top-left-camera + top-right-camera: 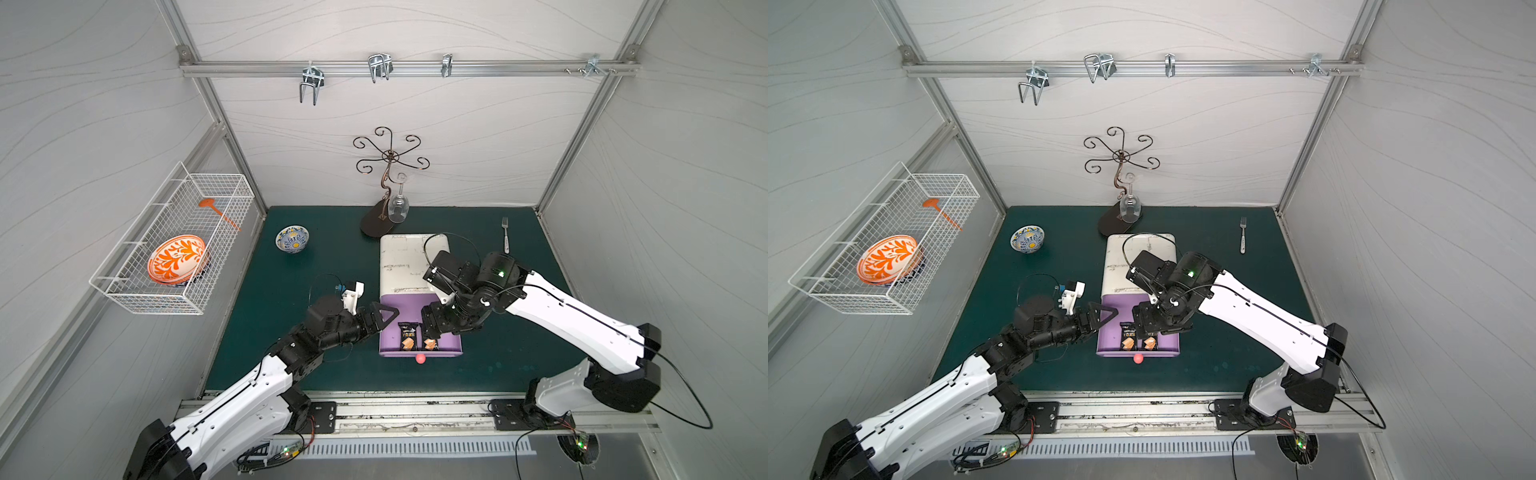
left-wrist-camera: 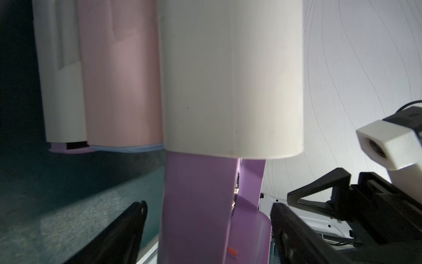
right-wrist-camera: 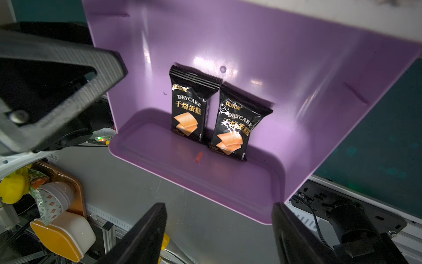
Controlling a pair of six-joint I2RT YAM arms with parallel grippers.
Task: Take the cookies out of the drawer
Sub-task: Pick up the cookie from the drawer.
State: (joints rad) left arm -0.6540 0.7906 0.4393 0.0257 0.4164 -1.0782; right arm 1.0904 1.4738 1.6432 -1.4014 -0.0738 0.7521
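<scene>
Left arm (image 1: 232,399) sits closest to the lens and reaches to the drawer (image 1: 451,345). Wire basket (image 1: 124,291) is on the wall far left of the drawer, with an orange-patterned plate (image 1: 176,259) inside. Blue-yellow bowl (image 1: 292,239) is on the mat, left of and behind the drawer. The left gripper (image 1: 387,315) is at the drawer's left wall, jaws spread. The wrist view shows the purple wall between its fingers (image 2: 127,230); contact is unclear.

The drawer is purple, pulled out of the white cabinet (image 1: 399,266), with a pink knob (image 1: 420,358) on its front. The cookies (image 3: 235,128) are two black packets lying inside the drawer, side by side, against its front wall near the middle. The left packet (image 1: 408,336) is fully visible. The right packet (image 1: 431,344) is partly hidden under the right gripper (image 3: 218,205) in both top views. That gripper hovers over the drawer, jaws spread, nothing between them. Fork (image 1: 505,235) lies on the mat, right of and behind the drawer.
</scene>
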